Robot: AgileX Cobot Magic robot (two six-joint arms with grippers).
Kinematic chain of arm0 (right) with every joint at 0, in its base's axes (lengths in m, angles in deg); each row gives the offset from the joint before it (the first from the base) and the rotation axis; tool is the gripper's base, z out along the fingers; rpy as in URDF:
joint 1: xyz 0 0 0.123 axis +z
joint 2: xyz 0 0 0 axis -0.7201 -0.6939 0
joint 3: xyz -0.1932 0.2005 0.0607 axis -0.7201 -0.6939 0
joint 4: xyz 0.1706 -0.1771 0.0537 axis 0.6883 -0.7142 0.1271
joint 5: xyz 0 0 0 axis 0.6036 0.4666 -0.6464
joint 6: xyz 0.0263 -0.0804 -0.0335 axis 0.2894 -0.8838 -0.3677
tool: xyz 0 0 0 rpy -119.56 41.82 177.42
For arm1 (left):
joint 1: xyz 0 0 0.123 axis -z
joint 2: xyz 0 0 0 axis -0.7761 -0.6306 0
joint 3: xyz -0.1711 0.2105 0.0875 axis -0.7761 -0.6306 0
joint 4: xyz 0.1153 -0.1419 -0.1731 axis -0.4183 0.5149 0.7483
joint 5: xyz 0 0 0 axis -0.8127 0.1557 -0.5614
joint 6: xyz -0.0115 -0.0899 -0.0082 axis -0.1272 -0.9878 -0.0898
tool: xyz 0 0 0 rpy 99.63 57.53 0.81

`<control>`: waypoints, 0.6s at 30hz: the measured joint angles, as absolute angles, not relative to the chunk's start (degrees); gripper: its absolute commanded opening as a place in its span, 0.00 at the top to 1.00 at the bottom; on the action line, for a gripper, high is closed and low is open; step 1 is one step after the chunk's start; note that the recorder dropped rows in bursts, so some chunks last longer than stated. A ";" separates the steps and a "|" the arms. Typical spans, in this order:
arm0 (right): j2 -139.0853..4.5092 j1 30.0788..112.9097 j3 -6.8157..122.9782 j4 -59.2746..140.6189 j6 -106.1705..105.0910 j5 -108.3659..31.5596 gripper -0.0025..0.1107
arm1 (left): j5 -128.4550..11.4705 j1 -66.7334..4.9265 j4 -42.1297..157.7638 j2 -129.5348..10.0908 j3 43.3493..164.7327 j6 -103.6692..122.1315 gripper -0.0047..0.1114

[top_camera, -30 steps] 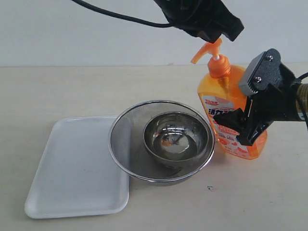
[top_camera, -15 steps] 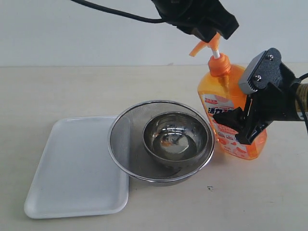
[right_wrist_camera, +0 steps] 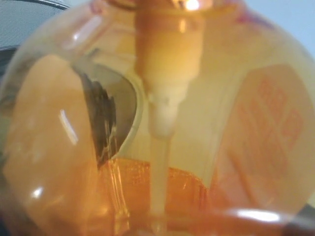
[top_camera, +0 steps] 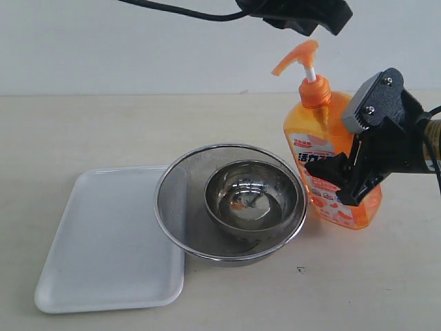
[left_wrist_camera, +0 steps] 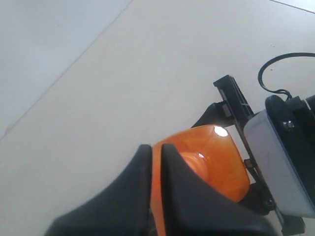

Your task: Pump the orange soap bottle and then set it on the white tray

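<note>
Kept white tray (top_camera: 103, 241) and mesh strainer (top_camera: 180, 200) as before, orange soap bottle (top_camera: 311, 131) upright on the table (top_camera: 386, 276) right of both, body clamped by the right gripper (top_camera: 337, 185). Raised the left gripper (left_wrist_camera: 156, 150), fingers nearly together on nothing, off the pump head (top_camera: 296, 58), sprung higher since. Made out only half-hidden Chinese characters on the label (top_camera: 306, 153).

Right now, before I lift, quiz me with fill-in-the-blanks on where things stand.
1. The right gripper is clamped on the orange soap bottle, which stands on the ____.
2. The left gripper hangs ____ the pump head, not touching it.
3. The small steel bowl sits ____ the mesh strainer.
Missing words: table; above; inside.
</note>
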State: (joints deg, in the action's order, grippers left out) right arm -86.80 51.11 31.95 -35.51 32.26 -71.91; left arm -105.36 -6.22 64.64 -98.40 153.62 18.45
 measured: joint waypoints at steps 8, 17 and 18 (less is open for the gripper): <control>-86.90 51.11 31.95 -33.74 32.05 -71.91 0.98 | -104.71 -6.22 63.99 -98.40 153.62 18.45 0.92; -87.01 51.11 31.95 -33.52 31.94 -71.91 0.98 | -104.71 -6.22 63.99 -98.62 153.62 18.36 0.92; -87.01 51.11 31.95 -33.42 31.94 -71.91 0.98 | -104.71 -6.22 63.99 -98.74 153.62 18.24 0.92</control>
State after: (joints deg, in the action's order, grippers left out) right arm -87.01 51.11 31.95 -33.42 31.94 -71.91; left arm -104.71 -6.22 63.99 -98.74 153.62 18.24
